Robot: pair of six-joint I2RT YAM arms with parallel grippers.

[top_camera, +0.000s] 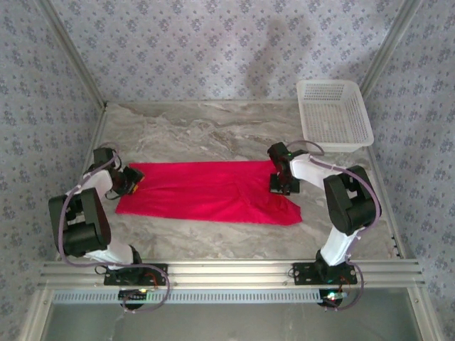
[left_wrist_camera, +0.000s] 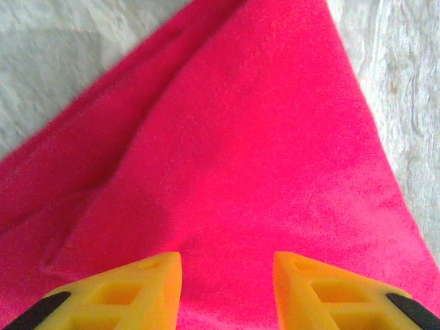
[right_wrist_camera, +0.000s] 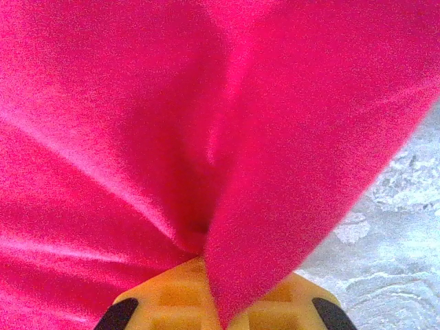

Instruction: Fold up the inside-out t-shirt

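The inside-out t-shirt [top_camera: 213, 192] lies as a long red band across the middle of the marble table, folded lengthwise. My left gripper [top_camera: 135, 181] sits at its left end. In the left wrist view its yellow fingers [left_wrist_camera: 148, 285] stand apart over flat red cloth [left_wrist_camera: 240, 137], the left gripper [left_wrist_camera: 227, 275] open with nothing pinched. My right gripper [top_camera: 283, 186] is at the shirt's right end. In the right wrist view the right gripper [right_wrist_camera: 212, 265] is shut on a raised fold of the t-shirt [right_wrist_camera: 137, 137], which puckers towards the fingers.
A white plastic basket [top_camera: 334, 114] stands at the back right of the table. Patterned walls close in the left, back and right sides. Bare marble [top_camera: 213, 131] lies behind the shirt and in front of it, up to the metal rail at the near edge.
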